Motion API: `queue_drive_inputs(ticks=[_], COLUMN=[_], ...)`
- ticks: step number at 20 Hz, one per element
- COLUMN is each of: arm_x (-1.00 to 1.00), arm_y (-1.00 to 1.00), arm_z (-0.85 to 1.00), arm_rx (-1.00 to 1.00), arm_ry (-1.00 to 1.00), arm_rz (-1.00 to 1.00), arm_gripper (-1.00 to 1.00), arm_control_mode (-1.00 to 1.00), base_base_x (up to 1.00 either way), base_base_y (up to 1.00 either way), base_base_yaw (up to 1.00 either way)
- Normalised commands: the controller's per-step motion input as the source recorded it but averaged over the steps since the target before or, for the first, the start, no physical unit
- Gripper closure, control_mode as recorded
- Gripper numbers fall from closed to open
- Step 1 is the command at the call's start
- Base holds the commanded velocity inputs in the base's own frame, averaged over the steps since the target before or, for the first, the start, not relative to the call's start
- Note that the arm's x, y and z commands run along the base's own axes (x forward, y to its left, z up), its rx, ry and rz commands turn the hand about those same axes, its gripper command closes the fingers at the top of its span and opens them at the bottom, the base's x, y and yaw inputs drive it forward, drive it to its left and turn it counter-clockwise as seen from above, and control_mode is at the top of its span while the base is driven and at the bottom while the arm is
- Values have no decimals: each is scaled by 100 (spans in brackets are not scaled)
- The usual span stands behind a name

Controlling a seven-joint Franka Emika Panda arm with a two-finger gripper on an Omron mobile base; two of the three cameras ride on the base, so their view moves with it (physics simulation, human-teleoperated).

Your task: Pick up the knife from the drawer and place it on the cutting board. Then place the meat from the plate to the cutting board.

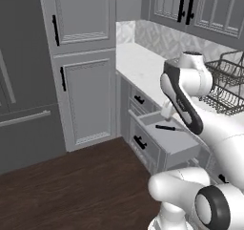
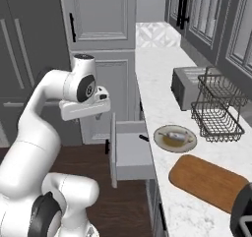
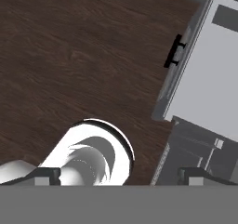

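In the left base view we see the drawer [image 1: 164, 141] pulled out from the cabinet run below the white surface [image 1: 143, 64]. The knife [image 1: 165, 128] lies flat on the drawer's grey floor, toward its far side, black handle pointing left. The arm [image 1: 183, 100] bends over the drawer's right end and hides part of the hand from us here. A wire dish rack [image 1: 224, 86] stands on the surface at the right. Dark wooden floor [image 1: 71, 186] spreads to the left, with tall grey cabinet doors [image 1: 88, 100] beyond it.

In the right base view we find the hand [image 2: 101, 114] hanging at the end of the arm, above the floor and just left of the open drawer [image 2: 130, 155], apart from it. A short dark piece of the knife [image 2: 143, 138] shows at the drawer's far right corner, close under the surface's edge. On the surface sits the plate [image 2: 158, 135] with the pale meat [image 2: 176, 134] lying across its middle. The cutting board [image 2: 209, 182] lies bare, nearer to us and right of the plate. A toaster [image 2: 186, 87] and the dish rack [image 2: 216, 113] stand farther back.

In the hand view we look down at the floor [image 3: 69, 56] and the drawer's front with its black handle [image 3: 173, 51]. The two fingertips [image 3: 44, 175] stand wide apart at the bottom, with nothing between them.
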Motion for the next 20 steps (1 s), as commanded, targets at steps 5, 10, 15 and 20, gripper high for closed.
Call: queue_drive_inputs(ticks=[5, 10, 15, 20], arm_x=[0, 0, 0, 30], arm_y=[0, 0, 0, 15], arm_z=[0, 0, 0, -39], arm_rx=[0, 0, 0, 0], arm_ry=[0, 0, 0, 7], arm_rz=[0, 0, 0, -3], arm_gripper=[-100, -100, -100, -100], arm_control_mode=[100, 100, -100, -100], base_base_x=[3, 1, 0, 0], base_base_y=[-68, -7, 0, 0], base_base_yaw=[3, 0, 0, 0])
